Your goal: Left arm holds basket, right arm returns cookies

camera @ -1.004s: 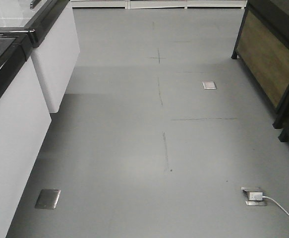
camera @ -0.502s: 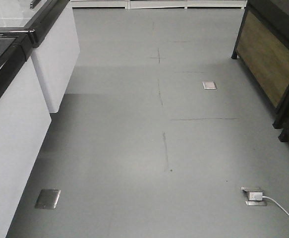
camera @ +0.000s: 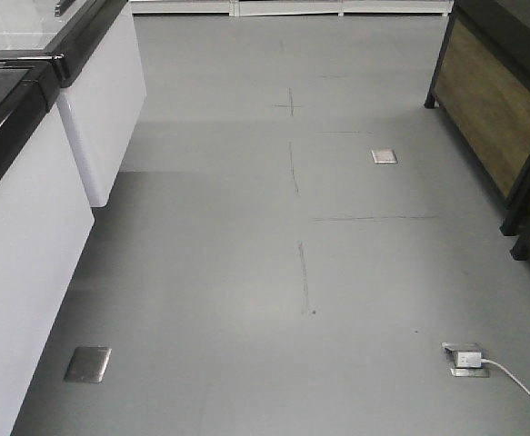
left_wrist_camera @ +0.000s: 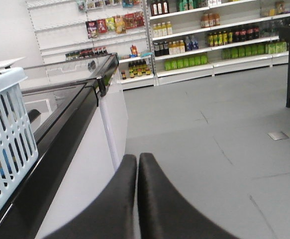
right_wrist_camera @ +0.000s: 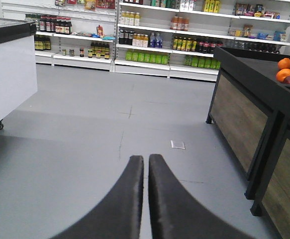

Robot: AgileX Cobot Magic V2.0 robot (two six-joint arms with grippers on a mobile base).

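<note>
My left hand was pressed shut on nothing, its fingers flat together and pointing out over the aisle floor. The basket lay off to that hand's left and somewhat higher, on top of the black-rimmed freezer cabinet. Only its slotted near corner came inside my left wrist view, and its handles were out of sight. I judged the left hand the nearer one, needing to swing left and up to reach the rim. My right hand was likewise closed and empty, aimed down the open aisle beside a dark produce stand. The cookies showed in none of my views, so I could not tell which way they lay from my right hand.
</note>
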